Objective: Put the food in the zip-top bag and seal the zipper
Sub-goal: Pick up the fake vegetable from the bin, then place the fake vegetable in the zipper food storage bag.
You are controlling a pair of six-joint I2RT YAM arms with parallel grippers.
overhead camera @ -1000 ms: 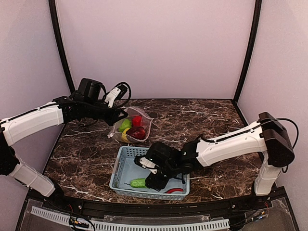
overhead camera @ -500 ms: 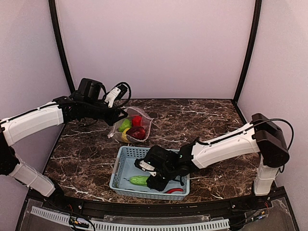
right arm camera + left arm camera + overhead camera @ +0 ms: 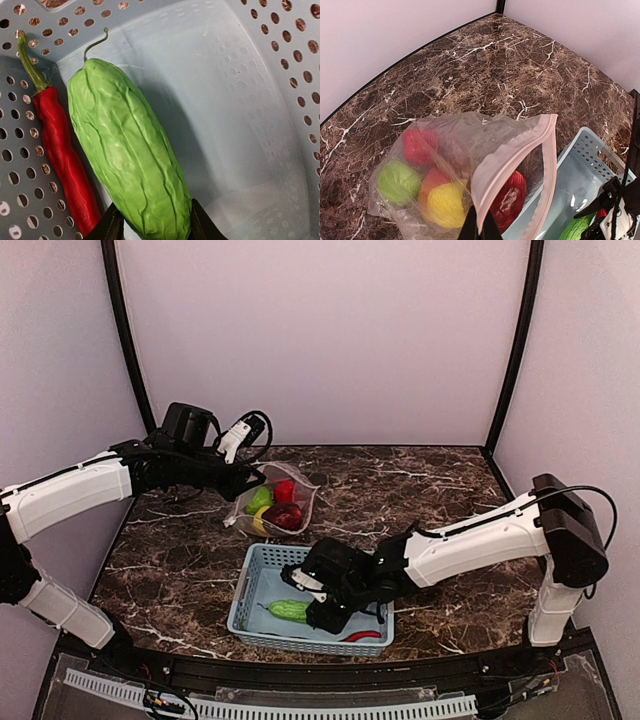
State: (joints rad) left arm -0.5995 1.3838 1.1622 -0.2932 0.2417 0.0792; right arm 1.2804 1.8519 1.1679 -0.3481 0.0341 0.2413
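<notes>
Well, from above, my right gripper [image 3: 320, 612] is down inside the light blue basket [image 3: 252, 580] and its body hides the fingertips. Only my right wrist camera shows the grip: my two fingers [image 3: 112, 226] press against either side of the bumpy green cucumber [image 3: 130, 150] at its near end, partly closed around it. That camera also shows the thin red chilli [image 3: 62, 155] lying just beside the cucumber against the perforated wall, where the overhead view catches only a red sliver.

My left gripper [image 3: 480, 230] is pinched fully closed on the mouth edge of the zip-top bag [image 3: 485, 145], holding it open behind the basket on the marble table [image 3: 430, 490]. My left wrist camera looks into it. The pinkish zipper [image 3: 547, 165] curves around the opening. Through the clear film I see a red pepper [image 3: 417, 145], a lime-green one [image 3: 397, 180], a yellow one [image 3: 445, 202], an orange piece between them and a dark red one [image 3: 507, 197].
</notes>
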